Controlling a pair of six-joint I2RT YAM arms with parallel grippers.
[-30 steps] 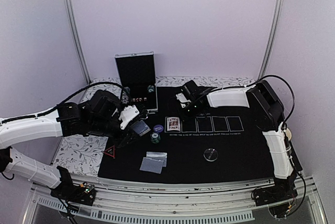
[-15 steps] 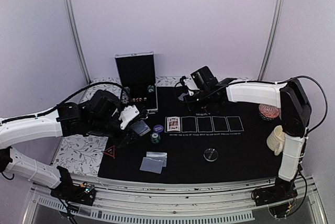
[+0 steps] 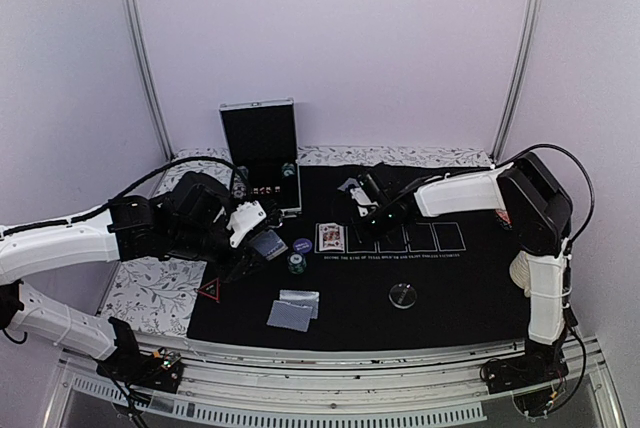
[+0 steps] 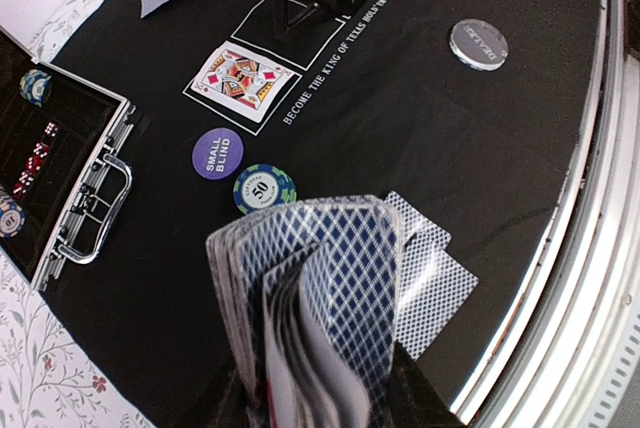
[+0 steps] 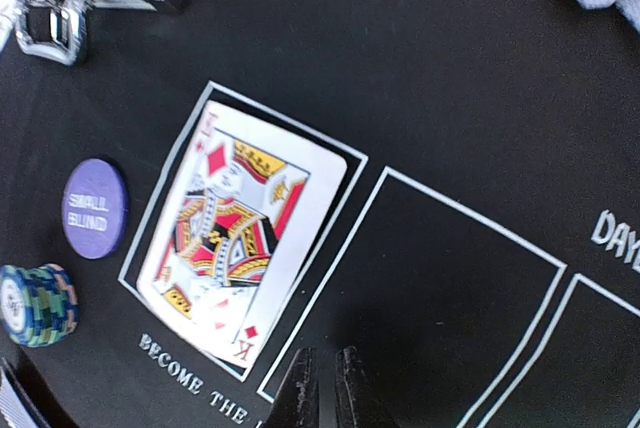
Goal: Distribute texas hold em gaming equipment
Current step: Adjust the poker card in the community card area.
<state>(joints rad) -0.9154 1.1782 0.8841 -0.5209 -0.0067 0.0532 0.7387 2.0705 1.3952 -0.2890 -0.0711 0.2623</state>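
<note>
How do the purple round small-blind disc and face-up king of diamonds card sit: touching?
Apart. Right wrist view shows bare black mat between purple disc and king card.

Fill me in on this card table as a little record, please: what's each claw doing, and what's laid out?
Left claw: holding a deck of cards
Right claw: shut, nothing seen in it, over the second box on the mat
Face up: king of diamonds
Beside it: small blind disc, green chip stack
Face down: two pairs of cards
Also: dealer disc
</note>
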